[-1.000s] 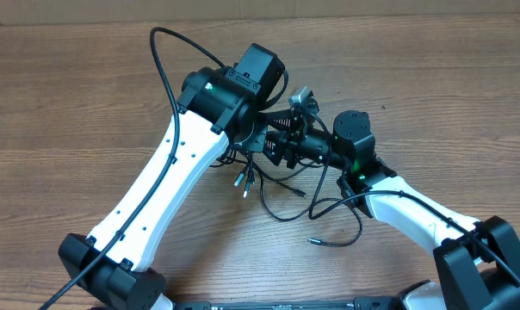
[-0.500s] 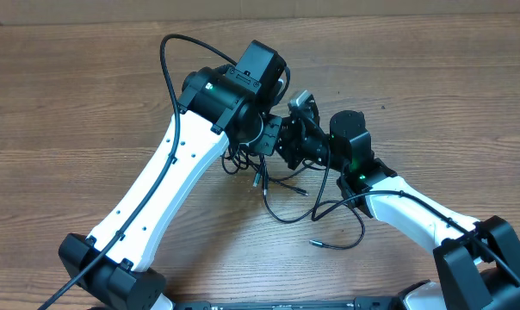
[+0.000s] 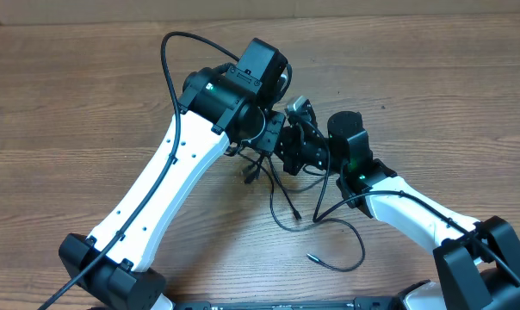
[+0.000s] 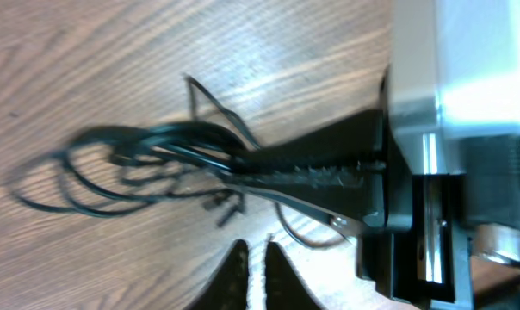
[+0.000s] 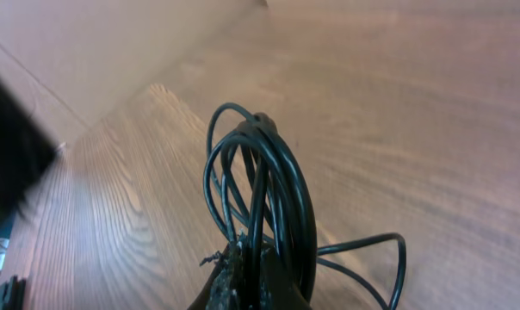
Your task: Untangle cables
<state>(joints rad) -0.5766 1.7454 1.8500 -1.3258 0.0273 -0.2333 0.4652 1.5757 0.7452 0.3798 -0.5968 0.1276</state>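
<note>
Black cables (image 3: 278, 203) sit mid-table, gathered where my two arms meet, and only the right fingers have hold of the bundle. Through the left wrist camera I see the right fingers pressed together on several strands, with the cables (image 4: 148, 148) fanning out beyond the tips in blurred loops over the wood-grain table (image 4: 88, 52). Through the right wrist camera the right fingers (image 5: 234, 280) are clenched on the bundle, and the cables (image 5: 281, 176) rise from them in a tall, narrow coil of several turns, with one wider loop spilling off to the side. From overhead the two wrists nearly touch, so I cannot make out the gripped part itself. Below them a few strands hang toward the table (image 3: 79, 112), two small plugs (image 3: 247, 176) dangle just under the left wrist, and one long strand curls away to a loose end (image 3: 312, 257) lying near the right arm.
</note>
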